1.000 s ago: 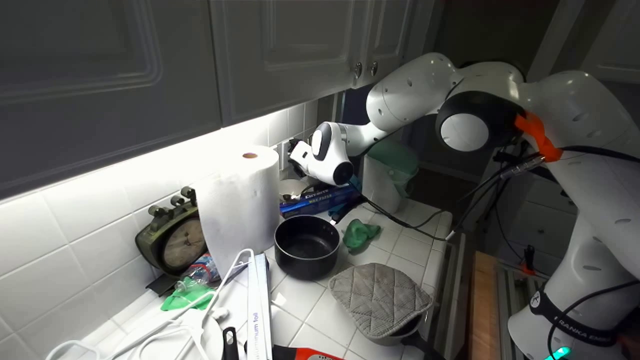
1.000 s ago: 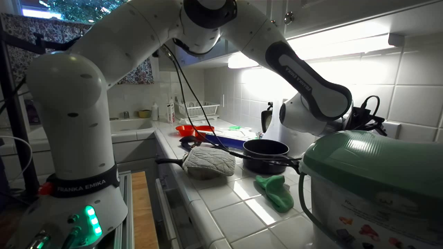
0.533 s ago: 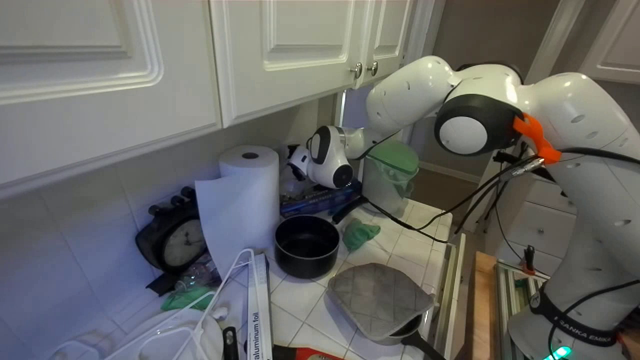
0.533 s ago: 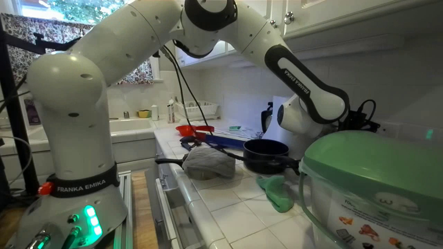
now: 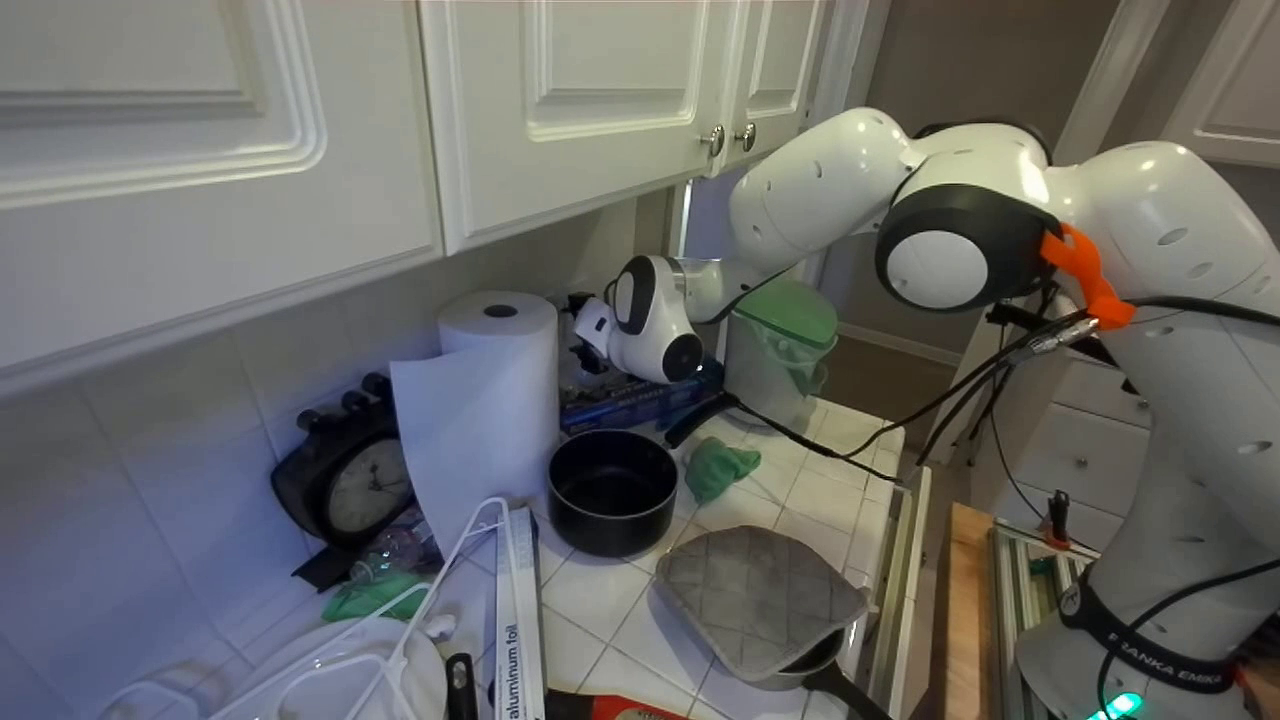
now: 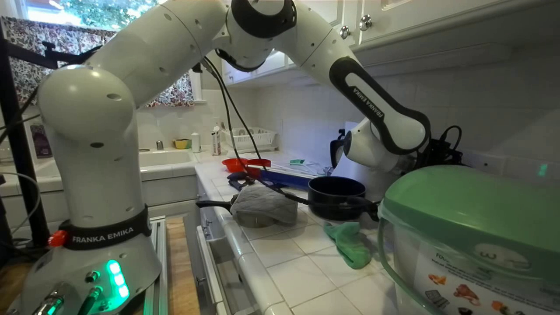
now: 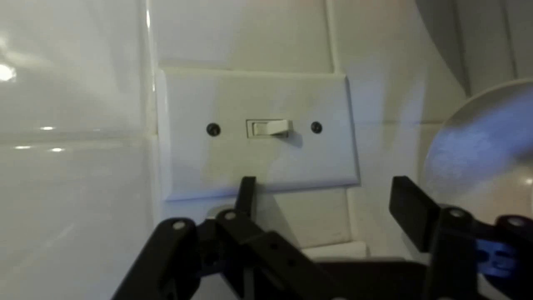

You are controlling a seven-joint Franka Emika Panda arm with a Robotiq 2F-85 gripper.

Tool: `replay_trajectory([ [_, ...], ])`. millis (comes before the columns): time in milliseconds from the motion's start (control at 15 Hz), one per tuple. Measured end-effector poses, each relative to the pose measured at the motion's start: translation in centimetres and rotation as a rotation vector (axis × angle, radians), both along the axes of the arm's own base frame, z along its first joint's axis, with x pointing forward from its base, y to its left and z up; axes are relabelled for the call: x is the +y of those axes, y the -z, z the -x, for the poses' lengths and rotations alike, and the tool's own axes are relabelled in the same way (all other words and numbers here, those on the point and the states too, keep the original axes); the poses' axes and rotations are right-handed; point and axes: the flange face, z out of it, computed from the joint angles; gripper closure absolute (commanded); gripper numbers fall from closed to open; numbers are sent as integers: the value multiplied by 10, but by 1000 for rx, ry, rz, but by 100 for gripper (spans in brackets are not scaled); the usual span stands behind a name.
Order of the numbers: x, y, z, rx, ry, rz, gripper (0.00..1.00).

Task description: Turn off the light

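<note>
Under the wall cabinets the light (image 6: 446,57), a long narrow strip, is dark and throws no glow on the tiles. In the wrist view a white switch plate (image 7: 291,162) is fixed to the tiled wall, its small toggle (image 7: 278,127) leaning to the picture's right. My gripper (image 7: 327,198) stands open below the toggle in that picture, its two black fingers apart and only wall and plate edge behind the gap. In both exterior views the gripper (image 5: 585,335) is by the wall past the paper towels; its fingertips are partly hidden there.
The paper towel roll (image 5: 500,400) stands beside the gripper, with a black pot (image 5: 612,490) in front and a blue box (image 5: 640,398) below. A green-lidded container (image 6: 472,210) is close to the wrist. Cabinets (image 5: 600,100) hang above. A round white dish (image 7: 479,137) is near one finger.
The bright band on the tiles has gone out between one second and half a second ago. My gripper has drawn back from the wall a little; the counter objects have stayed put.
</note>
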Motion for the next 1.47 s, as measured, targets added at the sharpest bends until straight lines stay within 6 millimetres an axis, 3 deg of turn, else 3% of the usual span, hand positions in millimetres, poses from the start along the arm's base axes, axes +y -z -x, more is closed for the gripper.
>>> replay_trajectory([
  [200,6,-19,9,-38,7,25,0],
  [400,3,-38,31,-66,34,51,0],
  [733,-1,-49,82,-77,90,27,0],
  [1467,25,-66,193,-91,137,-11,0],
])
